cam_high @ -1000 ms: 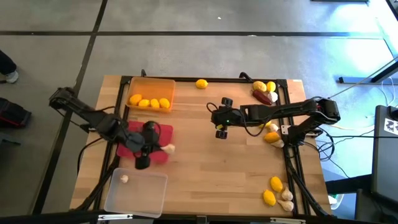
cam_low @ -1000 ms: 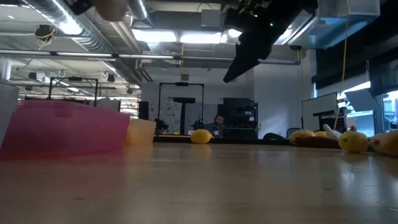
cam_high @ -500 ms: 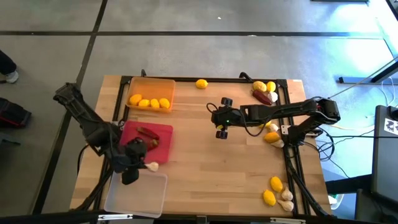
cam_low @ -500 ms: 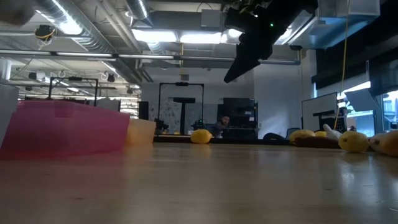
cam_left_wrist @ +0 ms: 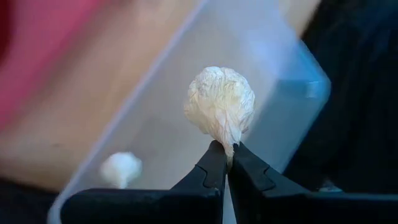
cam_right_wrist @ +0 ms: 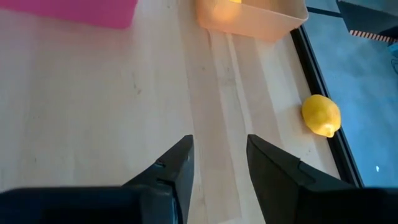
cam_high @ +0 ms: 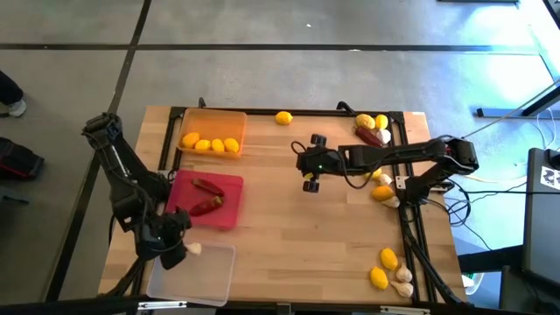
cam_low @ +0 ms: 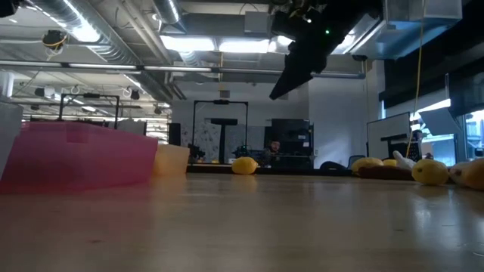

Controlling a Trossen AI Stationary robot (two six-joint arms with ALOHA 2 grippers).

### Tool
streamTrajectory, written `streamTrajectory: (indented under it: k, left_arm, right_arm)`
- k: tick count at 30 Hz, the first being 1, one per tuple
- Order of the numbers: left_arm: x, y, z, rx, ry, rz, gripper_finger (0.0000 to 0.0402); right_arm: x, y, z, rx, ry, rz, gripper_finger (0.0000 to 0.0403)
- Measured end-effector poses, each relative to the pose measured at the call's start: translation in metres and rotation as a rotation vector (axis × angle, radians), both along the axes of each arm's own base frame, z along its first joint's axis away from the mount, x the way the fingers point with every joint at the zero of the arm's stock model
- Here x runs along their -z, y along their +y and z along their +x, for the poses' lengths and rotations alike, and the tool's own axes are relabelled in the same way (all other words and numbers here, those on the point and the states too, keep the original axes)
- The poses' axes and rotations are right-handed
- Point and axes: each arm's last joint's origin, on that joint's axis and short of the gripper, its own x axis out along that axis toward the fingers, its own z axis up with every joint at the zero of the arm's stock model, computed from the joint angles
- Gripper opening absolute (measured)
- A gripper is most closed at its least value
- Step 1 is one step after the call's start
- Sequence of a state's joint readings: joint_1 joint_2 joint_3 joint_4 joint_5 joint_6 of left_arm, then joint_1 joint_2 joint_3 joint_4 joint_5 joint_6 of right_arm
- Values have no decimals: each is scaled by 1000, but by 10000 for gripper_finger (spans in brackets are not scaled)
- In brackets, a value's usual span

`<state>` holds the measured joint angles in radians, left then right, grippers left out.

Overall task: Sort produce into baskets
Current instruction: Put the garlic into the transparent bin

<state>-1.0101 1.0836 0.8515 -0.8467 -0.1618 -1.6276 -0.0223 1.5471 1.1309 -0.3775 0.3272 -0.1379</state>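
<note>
My left gripper point(cam_high: 182, 250) hangs over the far edge of the clear basket point(cam_high: 194, 278) at the near left, shut on a white garlic bulb point(cam_left_wrist: 219, 102). Another garlic bulb point(cam_left_wrist: 121, 168) lies inside that basket. The red basket point(cam_high: 229, 188) holds dark red chillies point(cam_high: 207, 186). The orange basket point(cam_high: 214, 121) at the far left holds several lemons point(cam_high: 210, 143). My right gripper point(cam_right_wrist: 217, 163) hovers open over bare wood at the table's middle point(cam_high: 308, 168), with nothing between its fingers. My left gripper pinches the garlic bulb's narrow stem end point(cam_left_wrist: 226, 140) between its two fingertips. The bulb's round body sticks out past the fingertips, lifted clear above the clear basket.
A single lemon point(cam_high: 283, 118) lies at the table's far edge, also in the right wrist view point(cam_right_wrist: 321, 115). Along the right edge lie more lemons, garlic and a chilli point(cam_high: 370, 134), in groups at the far corner, the middle point(cam_high: 383, 191) and the near corner point(cam_high: 392, 269).
My left gripper has swung from over the red basket toward the table's near-left corner and sunk a little, rolling its wrist as it went. It has carried the garlic bulb along, which now hangs over the clear basket.
</note>
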Motion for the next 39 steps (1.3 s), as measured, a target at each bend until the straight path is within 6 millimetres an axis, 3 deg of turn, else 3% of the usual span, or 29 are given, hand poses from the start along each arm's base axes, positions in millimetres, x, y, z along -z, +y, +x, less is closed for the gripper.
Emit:
streamTrajectory:
  k: [6,19,27,39]
  left_arm:
    - [7,-3,-7,-5,43,-21,7]
    - [50,-5,-25,29,118,-37,8]
    - [69,0,-33,-72,234,-44,10]
    - [62,3,-35,-83,243,-93,115]
  right_arm:
    - [0,-2,0,-1,2,0,142]
    - [1,-1,-1,-34,27,-2,142]
    - [1,-1,-1,-34,27,-2,142]
    - [1,0,-1,-41,28,4,142]
